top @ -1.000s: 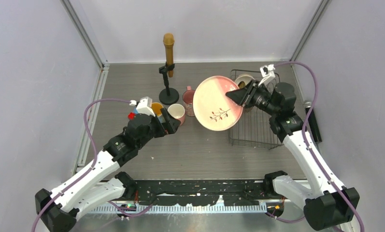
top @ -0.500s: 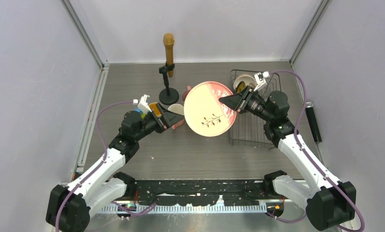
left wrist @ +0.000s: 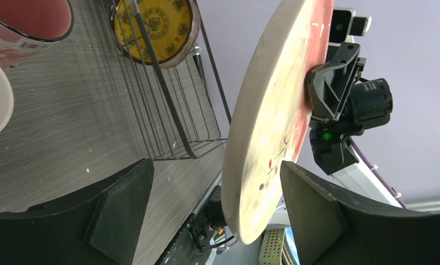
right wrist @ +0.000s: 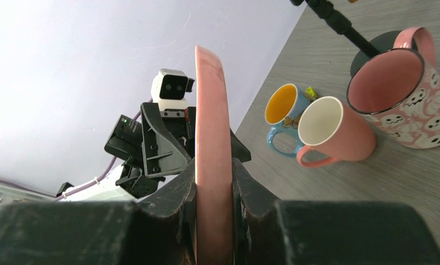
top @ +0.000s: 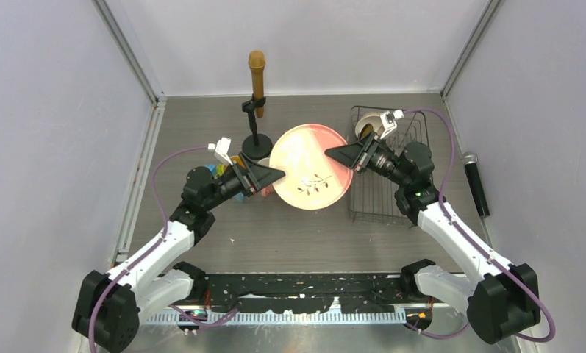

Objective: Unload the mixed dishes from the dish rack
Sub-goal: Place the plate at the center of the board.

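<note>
The left wrist view plainly shows the small yellow dark-patterned plate [left wrist: 154, 25] in the black wire dish rack [left wrist: 168, 105], half hidden from above. Both arms reach inward. The right gripper [right wrist: 213, 165] pinches the rim of the large pink-cream leaf-motif plate [right wrist: 212, 94], held tilted beside the rack. The left gripper [left wrist: 215, 165] gapes, the plate's opposite edge between its fingers.

A gold microphone [top: 256, 70] stands upright on a black stand [top: 256, 146]; a dark microphone [top: 476, 184] lies at right.
</note>
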